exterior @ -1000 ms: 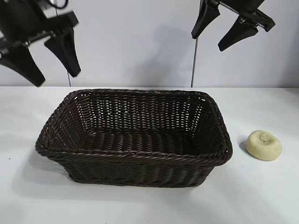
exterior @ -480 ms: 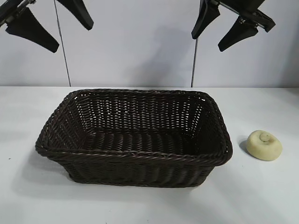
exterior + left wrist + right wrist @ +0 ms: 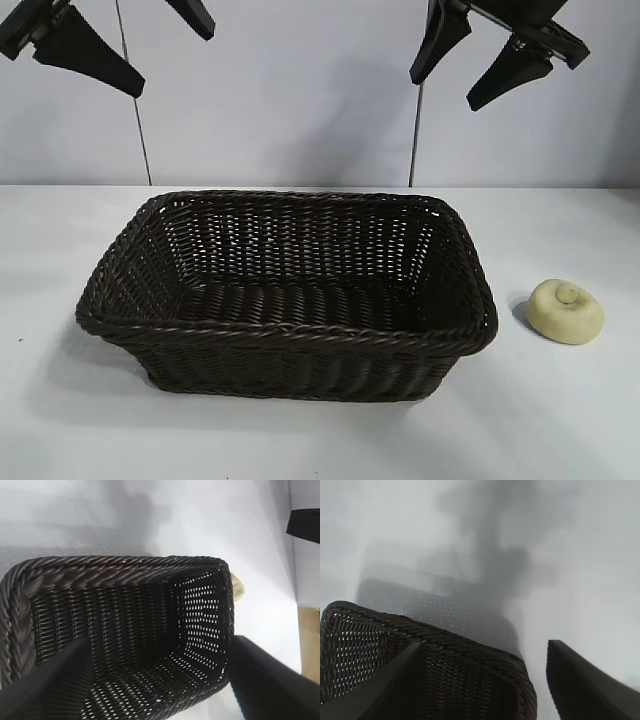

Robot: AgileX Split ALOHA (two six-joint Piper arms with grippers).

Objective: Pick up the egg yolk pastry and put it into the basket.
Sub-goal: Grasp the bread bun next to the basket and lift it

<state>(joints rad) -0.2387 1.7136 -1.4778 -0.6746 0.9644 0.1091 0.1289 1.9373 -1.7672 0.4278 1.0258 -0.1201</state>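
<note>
From the exterior view I see the dark brown wicker basket (image 3: 287,295) sitting on the white desk (image 3: 320,440), its open top facing up and nothing inside it. The egg yolk pastry (image 3: 566,311) lies on the desk just beside the basket's right end, apart from it, with its small knob facing up. My left tool (image 3: 125,35) hangs high at the top left corner, well above the basket, its two black fingers spread with nothing between them. My right tool (image 3: 480,60) hangs high at the upper right, above the basket's far right corner, fingers likewise spread and empty. In the left wrist view I look down into the basket (image 3: 125,625) between the spread fingers (image 3: 45,685) of the left tool (image 3: 155,680), and a pale sliver of the pastry (image 3: 239,587) peeks out just past the basket's far rim. In the right wrist view the right tool (image 3: 485,680) has its fingers (image 3: 580,685) wide apart over the white desk, and one braided corner of the basket (image 3: 435,645) shows beneath them; the pastry does not show there.
</note>
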